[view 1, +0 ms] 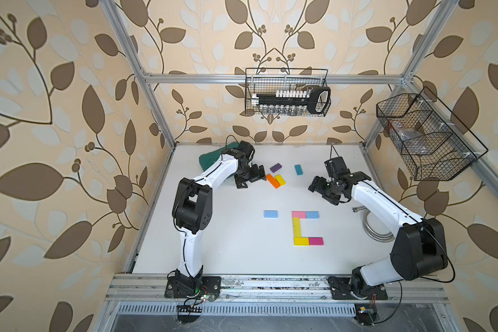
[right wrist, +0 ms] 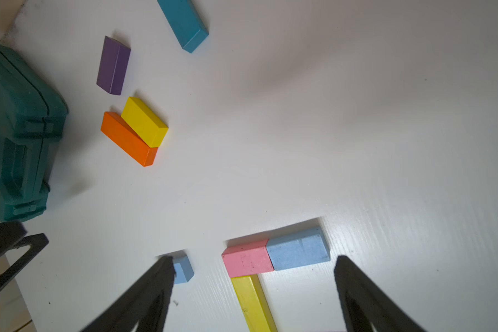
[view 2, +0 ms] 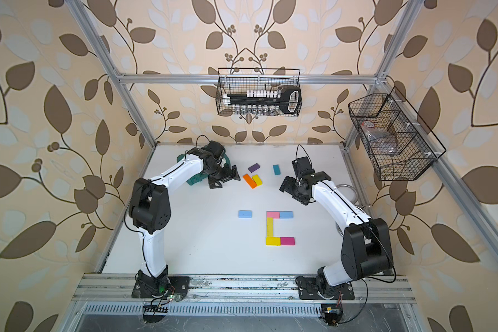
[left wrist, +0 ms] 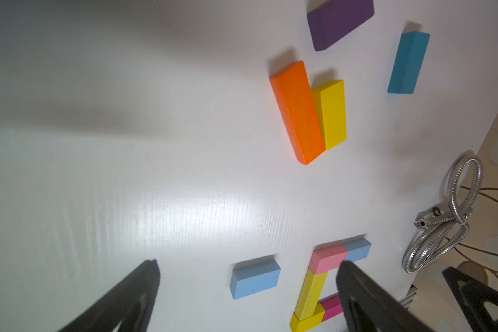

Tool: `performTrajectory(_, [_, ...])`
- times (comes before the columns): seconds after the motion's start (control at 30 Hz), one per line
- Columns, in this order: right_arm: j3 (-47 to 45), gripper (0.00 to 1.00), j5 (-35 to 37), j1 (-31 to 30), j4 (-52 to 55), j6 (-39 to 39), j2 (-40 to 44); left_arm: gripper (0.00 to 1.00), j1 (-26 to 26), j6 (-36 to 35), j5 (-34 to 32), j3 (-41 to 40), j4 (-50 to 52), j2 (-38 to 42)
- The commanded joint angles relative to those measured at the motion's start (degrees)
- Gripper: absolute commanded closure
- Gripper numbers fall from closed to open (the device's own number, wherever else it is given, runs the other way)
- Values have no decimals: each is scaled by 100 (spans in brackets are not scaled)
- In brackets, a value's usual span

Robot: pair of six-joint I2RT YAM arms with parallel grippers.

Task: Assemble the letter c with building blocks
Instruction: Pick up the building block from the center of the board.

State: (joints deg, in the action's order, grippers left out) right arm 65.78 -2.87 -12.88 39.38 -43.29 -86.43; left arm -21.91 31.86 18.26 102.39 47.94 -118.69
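Note:
Five building blocks form a C shape mid-table: pink (view 1: 298,214) and light blue (view 1: 312,214) on top, a long yellow (view 1: 296,227) as the spine, yellow (view 1: 301,241) and magenta (view 1: 316,241) below. A loose light blue block (view 1: 270,214) lies left of it. Farther back lie orange (view 1: 273,181) touching yellow (view 1: 280,180), purple (view 1: 276,167) and teal (view 1: 298,169). My left gripper (view 1: 250,178) (left wrist: 247,264) hovers open and empty left of the orange block. My right gripper (view 1: 322,194) (right wrist: 253,258) hovers open and empty behind and right of the C.
A big green case (view 1: 210,162) (right wrist: 15,129) sits at the back left under the left arm. A coiled metal hose (view 1: 377,227) (left wrist: 443,218) lies at the table's right edge. Wire baskets (view 1: 288,92) (view 1: 426,138) hang on the back and right walls.

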Motion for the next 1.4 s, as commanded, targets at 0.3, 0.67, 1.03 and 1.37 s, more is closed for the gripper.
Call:
performTrajectory(0.3, [42,17,-587,100,-436,6,-403,10,-339,-1510,-1008,2429,-851,-1705])
performTrajectory(0.67, [-138,17,-660,86,-526,-31,-460,10,-619,-2815,-1539,3676,-1020,-2835])
performTrajectory(1.03, [-116,17,-811,93,-646,-57,-586,8,-724,-3435,-1982,4202,-1063,-3388])
performTrajectory(1.37, [-49,17,-813,91,-571,5,-513,17,-727,-3534,-1967,4210,-1261,-3615])
